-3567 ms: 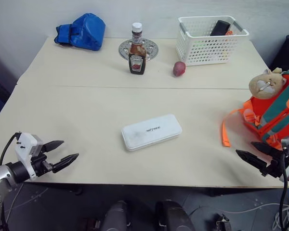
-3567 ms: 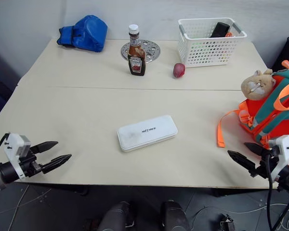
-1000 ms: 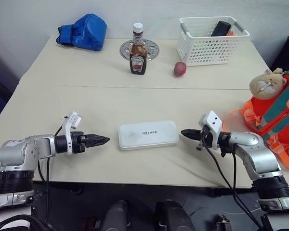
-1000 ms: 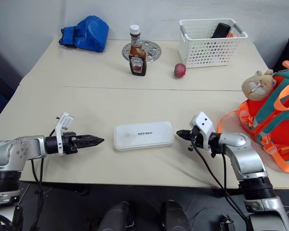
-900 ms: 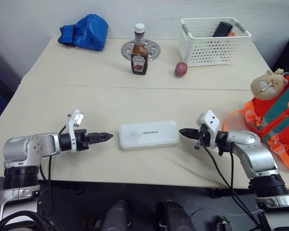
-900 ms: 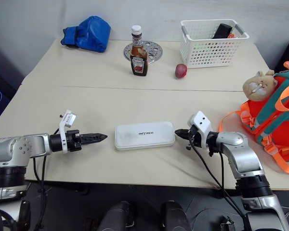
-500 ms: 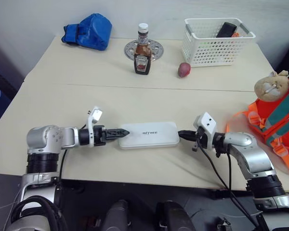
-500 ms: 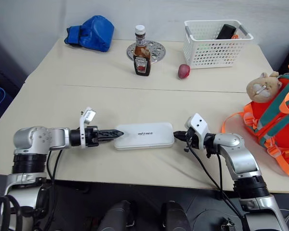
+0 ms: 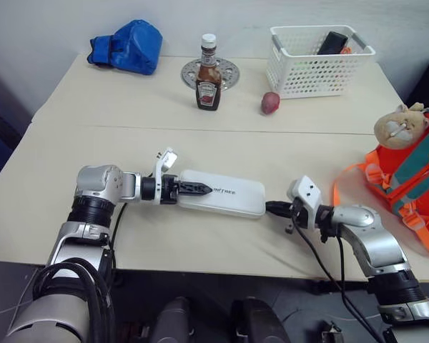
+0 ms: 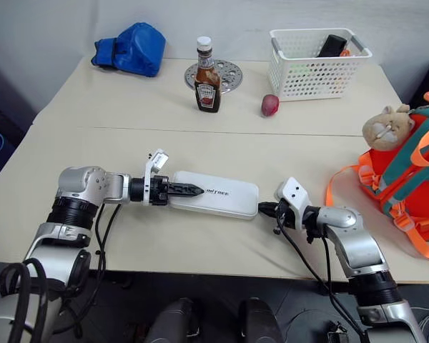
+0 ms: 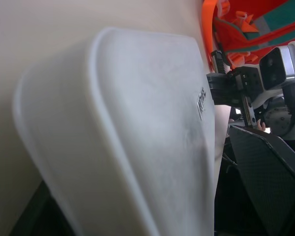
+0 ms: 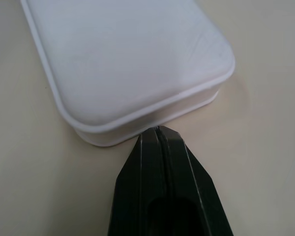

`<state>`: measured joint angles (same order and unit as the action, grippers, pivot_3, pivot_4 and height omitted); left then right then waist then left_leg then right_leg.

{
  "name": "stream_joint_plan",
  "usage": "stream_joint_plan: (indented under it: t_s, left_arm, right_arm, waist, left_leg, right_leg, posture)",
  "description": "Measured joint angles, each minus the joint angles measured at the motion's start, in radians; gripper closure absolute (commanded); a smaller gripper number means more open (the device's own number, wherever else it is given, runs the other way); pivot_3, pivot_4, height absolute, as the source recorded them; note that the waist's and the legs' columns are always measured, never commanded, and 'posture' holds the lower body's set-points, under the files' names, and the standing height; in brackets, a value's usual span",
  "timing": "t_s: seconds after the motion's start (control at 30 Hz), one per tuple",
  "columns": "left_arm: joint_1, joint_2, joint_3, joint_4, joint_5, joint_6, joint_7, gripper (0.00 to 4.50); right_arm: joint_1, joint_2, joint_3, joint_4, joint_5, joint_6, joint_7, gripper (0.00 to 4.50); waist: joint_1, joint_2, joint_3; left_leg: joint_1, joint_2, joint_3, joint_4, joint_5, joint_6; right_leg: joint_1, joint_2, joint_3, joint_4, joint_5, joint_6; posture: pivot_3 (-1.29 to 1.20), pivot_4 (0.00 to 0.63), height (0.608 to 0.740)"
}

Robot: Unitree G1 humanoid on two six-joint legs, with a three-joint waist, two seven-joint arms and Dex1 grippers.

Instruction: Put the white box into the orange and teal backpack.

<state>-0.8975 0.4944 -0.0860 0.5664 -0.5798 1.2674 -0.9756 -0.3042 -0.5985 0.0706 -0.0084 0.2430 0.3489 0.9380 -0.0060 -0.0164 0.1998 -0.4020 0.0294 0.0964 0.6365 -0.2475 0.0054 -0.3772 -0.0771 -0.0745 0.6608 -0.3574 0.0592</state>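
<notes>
The flat white case with rounded corners and small dark lettering on its lid [image 9: 225, 194] lies lengthwise near the front middle of the pale beige table [image 9: 129, 114], caught between the two arms. The left gripper [image 9: 200, 190] reaches in from the left end, one black finger lying over the top of the case; in the left wrist view the case [image 11: 137, 147] fills the gap between the fingers, whose jaws stand wide around that end. I cannot tell whether they actually press on it. The right gripper [image 10: 266, 209] comes in level from the other side, its two black fingers pressed together into one point, and in the right wrist view that point [image 12: 158, 131] touches the case's short end wall right at table level.

The bulky orange fabric backpack with teal bands [image 10: 415, 179] sits at the table's right edge, well apart from the case, with a tan plush animal charm [image 10: 383, 127] on its near upper side and an orange webbing strap [image 10: 334, 187] looping onto the tabletop.

Along the far side stand a blue fabric bundle [image 9: 125, 45], a brown sauce bottle with a white cap [image 9: 208, 73] just in front of a round metal perforated disc [image 9: 227, 71], a small reddish round fruit [image 9: 269, 103] and a white perforated plastic basket [image 9: 319, 63].
</notes>
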Motion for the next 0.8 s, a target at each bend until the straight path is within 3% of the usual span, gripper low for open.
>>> stream_joint_plan:
  t_s: [0.2, 0.5, 0.6, 0.8]
  left_arm:
    - [0.001, 0.025, -0.039, -0.022, -0.008, -0.008, -0.123, 3.09]
    - [0.108, 0.077, 0.024, -0.199, -0.058, 0.013, -0.15, 3.18]
    - [0.15, 0.105, 0.13, -0.322, -0.113, 0.038, -0.127, 3.18]
    - [0.342, 0.136, 0.347, -0.621, -0.227, 0.042, -0.046, 3.18]
  right_arm:
    - [0.035, 0.0, -0.007, -0.035, 0.004, 0.003, -0.011, 4.5]
    - [0.138, -0.015, -0.079, -0.136, 0.062, 0.074, -0.04, 4.5]
    - [0.201, -0.023, -0.203, -0.199, 0.132, 0.146, -0.083, 3.9]
    - [0.421, -0.017, -0.634, -0.342, 0.374, 0.333, -0.197, 1.92]
  waist:
    - [0.002, 0.0, 0.0]
    - [0.0, 0.0, 0.0]
    - [0.002, 0.0, 0.0]
    - [0.007, 0.0, 0.0]
  left_leg:
    - [0.0, 0.0, 0.0, 0.0, 0.0, 0.0]
    - [-0.001, 0.0, -0.001, 0.0, 0.0, 0.0]
    - [-0.002, 0.0, -0.001, 0.0, 0.0, 0.001]
    - [-0.001, 0.0, -0.003, -0.004, 0.0, 0.001]
  right_leg:
    - [0.0, 0.0, 0.0, 0.0, 0.0, 0.0]
    - [-0.001, 0.0, 0.0, 0.0, 0.0, 0.0]
    - [0.0, -0.001, 0.0, 0.0, 0.0, 0.0]
    - [0.001, -0.002, 0.0, -0.004, 0.0, 0.0]
  posture:
    - [0.0, 0.15, 0.74]
    - [0.0, 0.15, 0.74]
    - [0.0, 0.15, 0.74]
    - [0.0, 0.15, 0.74]
